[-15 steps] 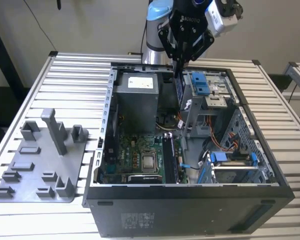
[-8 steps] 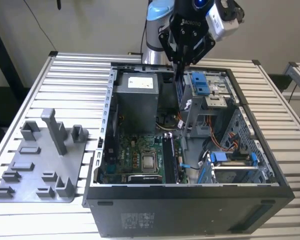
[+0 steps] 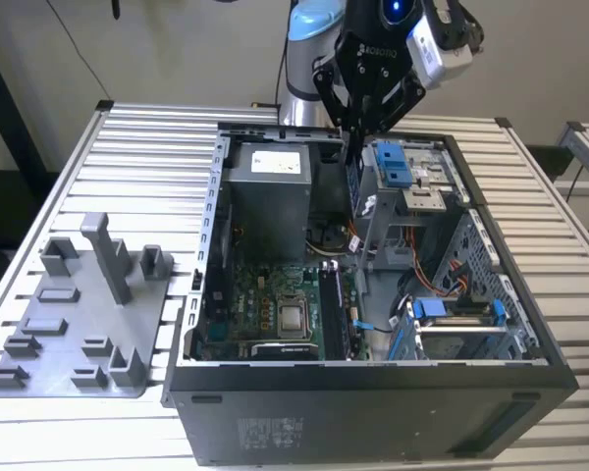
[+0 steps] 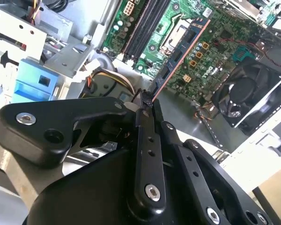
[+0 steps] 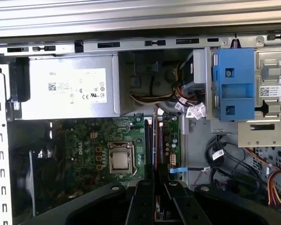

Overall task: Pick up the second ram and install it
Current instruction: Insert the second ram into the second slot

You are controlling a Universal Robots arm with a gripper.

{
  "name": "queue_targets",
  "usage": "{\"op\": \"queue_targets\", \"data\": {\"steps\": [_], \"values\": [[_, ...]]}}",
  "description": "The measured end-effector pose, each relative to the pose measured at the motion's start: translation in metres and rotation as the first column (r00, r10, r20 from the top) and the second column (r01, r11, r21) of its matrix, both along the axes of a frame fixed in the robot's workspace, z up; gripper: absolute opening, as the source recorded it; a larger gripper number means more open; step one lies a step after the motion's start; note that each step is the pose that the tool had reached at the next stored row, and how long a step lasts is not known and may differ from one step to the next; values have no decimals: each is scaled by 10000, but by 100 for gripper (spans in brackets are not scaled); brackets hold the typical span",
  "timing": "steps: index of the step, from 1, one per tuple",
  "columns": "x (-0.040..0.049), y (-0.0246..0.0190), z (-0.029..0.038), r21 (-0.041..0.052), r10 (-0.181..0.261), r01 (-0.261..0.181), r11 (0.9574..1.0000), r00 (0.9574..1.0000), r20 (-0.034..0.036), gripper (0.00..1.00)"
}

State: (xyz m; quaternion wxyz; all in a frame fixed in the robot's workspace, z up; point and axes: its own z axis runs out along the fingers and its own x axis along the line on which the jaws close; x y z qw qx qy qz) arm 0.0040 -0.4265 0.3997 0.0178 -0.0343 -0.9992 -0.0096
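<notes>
Case count in the exterior view: one open case (image 3: 373, 378), one grey tray (image 3: 69, 334) beside it on the exterior view's left, and one claw (image 3: 356, 132) of mine above the case. It is clamped on one ram (image 3: 354, 182), which hangs down from my fingertips into the opening. In the second wrist view, that ram (image 4: 180, 58) juts edge-on from my pinched claw (image 4: 146, 108) toward one green board (image 4: 225, 33), with one fan (image 4: 248, 96) nearby. In the first wrist view, the ram (image 5: 154, 140) reaches out from my claw (image 5: 154, 185), just beside one socket (image 5: 119, 157).

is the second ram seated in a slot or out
Out: the gripper holds the second ram above the motherboard, clear of the slots.
</notes>
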Motion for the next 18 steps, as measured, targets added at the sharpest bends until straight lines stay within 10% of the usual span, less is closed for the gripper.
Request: {"op": "queue_targets", "data": {"steps": [18], "values": [[14,-38,-54,-1,-141,141,9999,9999,0,14]]}}
